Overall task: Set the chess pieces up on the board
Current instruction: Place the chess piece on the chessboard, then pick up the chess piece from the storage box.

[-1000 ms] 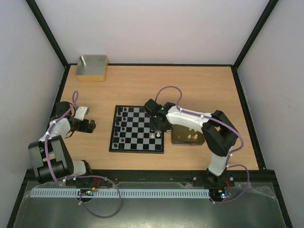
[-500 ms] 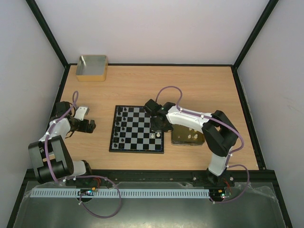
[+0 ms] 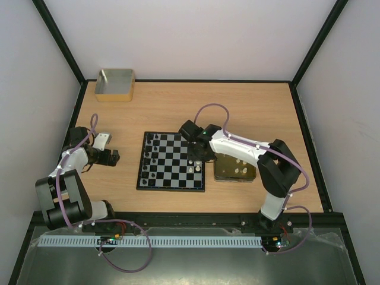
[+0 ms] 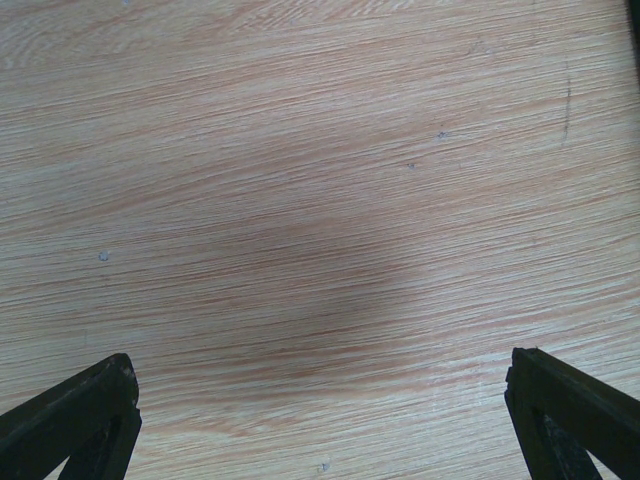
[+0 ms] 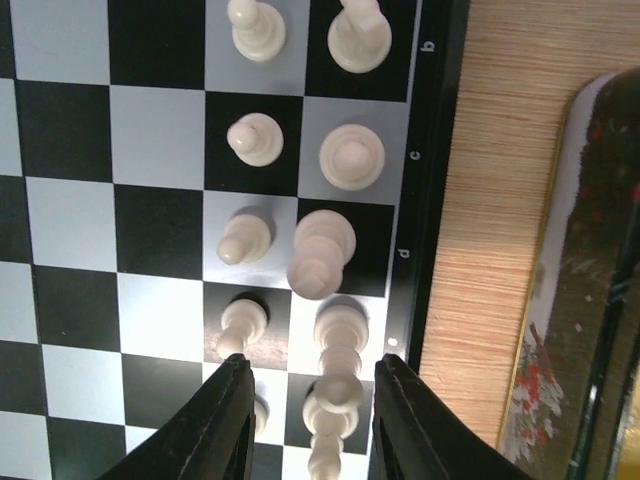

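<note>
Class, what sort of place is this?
Probably a robotics lab test cell: a left arm and right arm bolted to a wooden table, plain white walls around, a chessboard laid out.

- the board (image 3: pixel 171 161) at the centre of the table (image 3: pixel 249 107)
- the tin (image 3: pixel 234 171) just right of it
- the box (image 3: pixel 114 85) in the far left corner
- chess pieces (image 5: pixel 351 157) along the board's side edges

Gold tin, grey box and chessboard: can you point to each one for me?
gold tin (image 3: pixel 224 174), top view, bare left part.
grey box (image 3: pixel 114 95), top view, tan front wall.
board (image 3: pixel 172 161), top view, bare middle square.
</note>
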`<state>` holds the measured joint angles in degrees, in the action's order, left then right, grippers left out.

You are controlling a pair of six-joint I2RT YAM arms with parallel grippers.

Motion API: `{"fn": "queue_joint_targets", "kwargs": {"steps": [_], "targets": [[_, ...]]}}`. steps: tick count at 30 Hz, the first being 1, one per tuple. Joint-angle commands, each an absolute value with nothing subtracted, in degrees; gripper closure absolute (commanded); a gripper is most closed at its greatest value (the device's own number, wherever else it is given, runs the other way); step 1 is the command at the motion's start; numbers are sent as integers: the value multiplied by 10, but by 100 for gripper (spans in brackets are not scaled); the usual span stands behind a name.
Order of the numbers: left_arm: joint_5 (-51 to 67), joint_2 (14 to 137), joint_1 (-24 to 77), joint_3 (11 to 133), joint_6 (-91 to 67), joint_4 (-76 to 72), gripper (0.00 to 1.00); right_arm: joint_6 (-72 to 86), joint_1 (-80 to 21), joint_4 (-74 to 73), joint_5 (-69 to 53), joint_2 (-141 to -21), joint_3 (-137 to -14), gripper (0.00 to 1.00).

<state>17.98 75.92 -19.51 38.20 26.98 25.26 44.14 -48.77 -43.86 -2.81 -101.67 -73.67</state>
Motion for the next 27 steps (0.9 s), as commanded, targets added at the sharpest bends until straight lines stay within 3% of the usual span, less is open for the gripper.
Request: {"fn": "queue_joint_targets", "kwargs": {"steps": [1,7,13,27], "targets": [[188,748,-193,384,272,271,1,439,-490,-486,-5,-981,-756,68],[189,742,-193,386,275,276,1,443,-465,-525,40,-919,-751,68],[193,744,-193,400,274,281,1,444,-371,-523,60,-842,-663,68],[198,780,-185,428,267,281,0,445,-231,-492,48,-804,-554,70]]}}
